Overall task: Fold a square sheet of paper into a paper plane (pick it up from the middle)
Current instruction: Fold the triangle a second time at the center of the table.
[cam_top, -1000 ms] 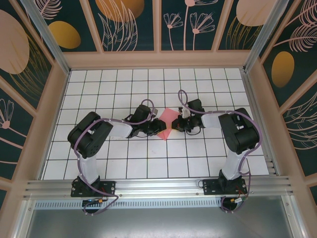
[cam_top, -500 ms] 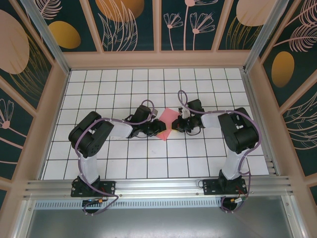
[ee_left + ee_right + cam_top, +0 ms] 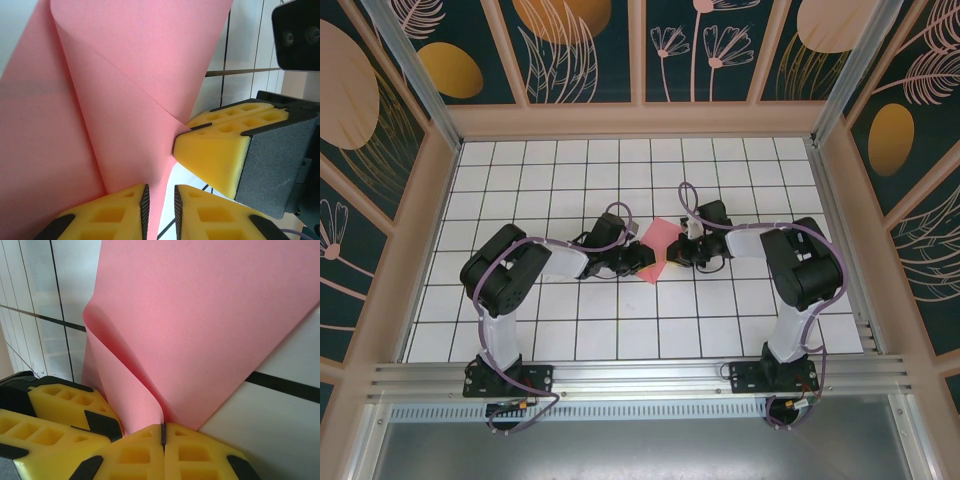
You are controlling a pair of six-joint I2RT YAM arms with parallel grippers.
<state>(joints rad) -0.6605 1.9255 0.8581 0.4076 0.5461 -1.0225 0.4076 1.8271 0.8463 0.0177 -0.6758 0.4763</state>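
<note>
- I see the left gripper part open around the edge of the square sheet of paper, with the pink paper running up between its yellow fingers.
- The right gripper is pinched tight on the same sheet, just to the right of the left one.
- The sheet stands curled at the middle of the white grid table, most of it beyond the two grippers on the far side.

The top camera is looking steeply down from the near side over the whole desk; both wrist cameras are peering closely past their yellow fingers, sharing the pink sheet.
</note>
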